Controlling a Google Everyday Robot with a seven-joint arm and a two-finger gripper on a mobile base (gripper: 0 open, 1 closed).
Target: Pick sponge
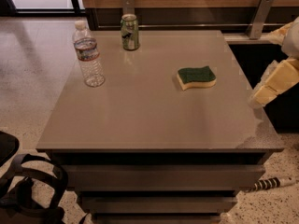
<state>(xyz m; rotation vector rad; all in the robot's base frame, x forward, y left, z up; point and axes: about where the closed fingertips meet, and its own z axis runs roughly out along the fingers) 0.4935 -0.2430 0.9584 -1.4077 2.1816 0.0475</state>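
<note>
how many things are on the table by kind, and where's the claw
sponge: 1
soda can: 1
water bottle: 1
total: 3 on the table
The claw is at the right edge of the view, by the table's right side, apart from the sponge.
</note>
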